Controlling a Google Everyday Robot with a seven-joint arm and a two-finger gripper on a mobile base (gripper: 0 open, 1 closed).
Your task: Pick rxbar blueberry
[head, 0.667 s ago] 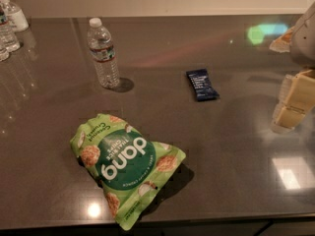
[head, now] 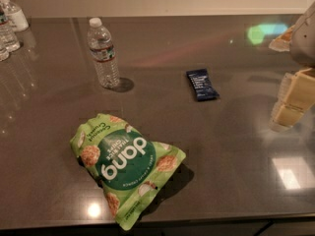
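Note:
The rxbar blueberry [head: 202,84] is a small flat dark navy wrapper with faint white print. It lies flat on the dark table [head: 226,146], right of centre. My gripper [head: 293,98] is at the right edge of the view, above the table, to the right of the bar and a little nearer to me. It is apart from the bar and holds nothing that I can see.
A large green "dang" chip bag [head: 125,163] lies at the front, left of centre. A clear water bottle [head: 103,53] stands upright at the back left of the bar. More bottles [head: 10,23] stand at the far left corner. The table's front edge runs along the bottom.

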